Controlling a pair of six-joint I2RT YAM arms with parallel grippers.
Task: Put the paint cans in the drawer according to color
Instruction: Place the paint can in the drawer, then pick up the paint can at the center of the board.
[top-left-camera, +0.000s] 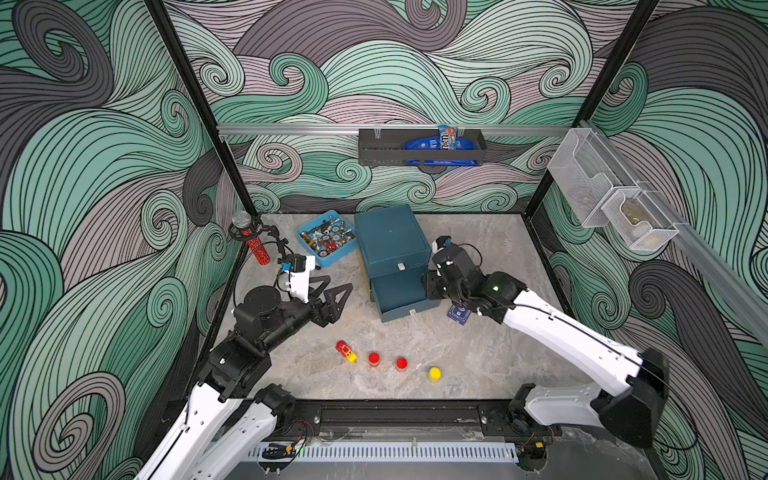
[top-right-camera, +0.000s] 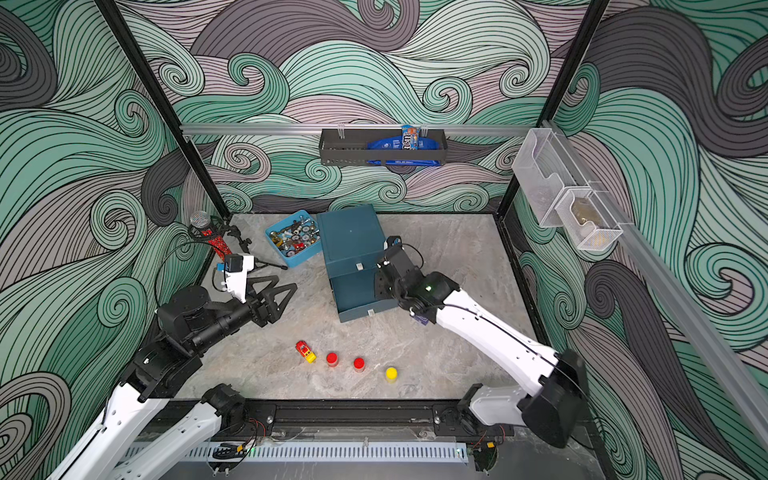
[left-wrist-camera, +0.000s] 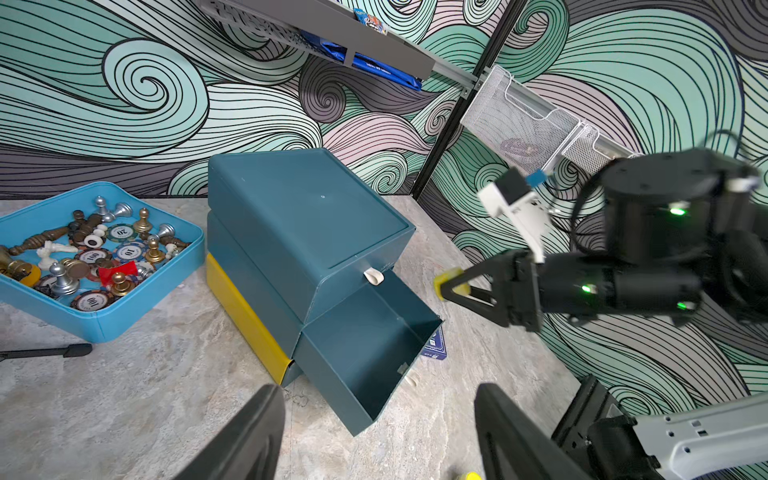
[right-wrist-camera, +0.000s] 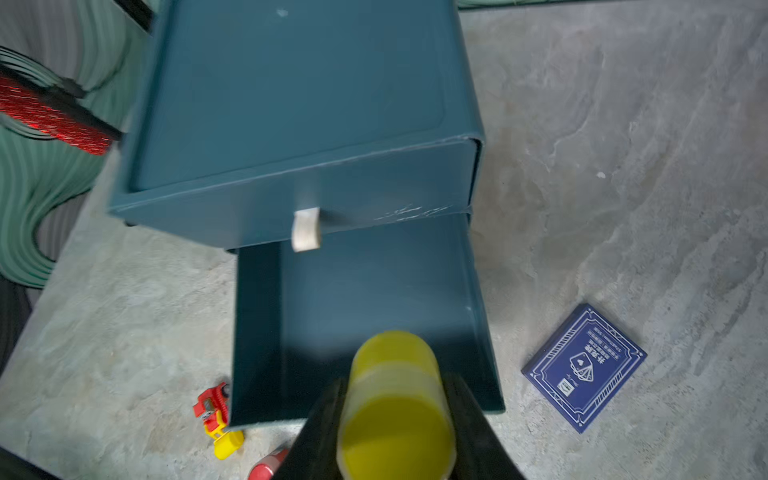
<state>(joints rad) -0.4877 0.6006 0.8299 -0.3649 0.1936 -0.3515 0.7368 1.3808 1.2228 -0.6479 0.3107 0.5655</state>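
Yellow paint can (right-wrist-camera: 395, 436) is clamped in the right pincer (right-wrist-camera: 392, 382) just above the pulled-out drawer (right-wrist-camera: 257, 332) of the teal cabinet (top-left-camera: 390, 237), seemingly for release inside. The left pincer (top-left-camera: 340, 282) is spread wide, empty, and parked clear. Two red cans (top-left-camera: 374, 358) and a second yellow can (top-left-camera: 434, 373) are left on the desk (top-left-camera: 478, 365).

Poker chips (left-wrist-camera: 92, 301) in the blue tray (left-wrist-camera: 83, 325) read 100, 20 and 10; the shelf packet (top-left-camera: 448, 139) possibly reads m&m's.
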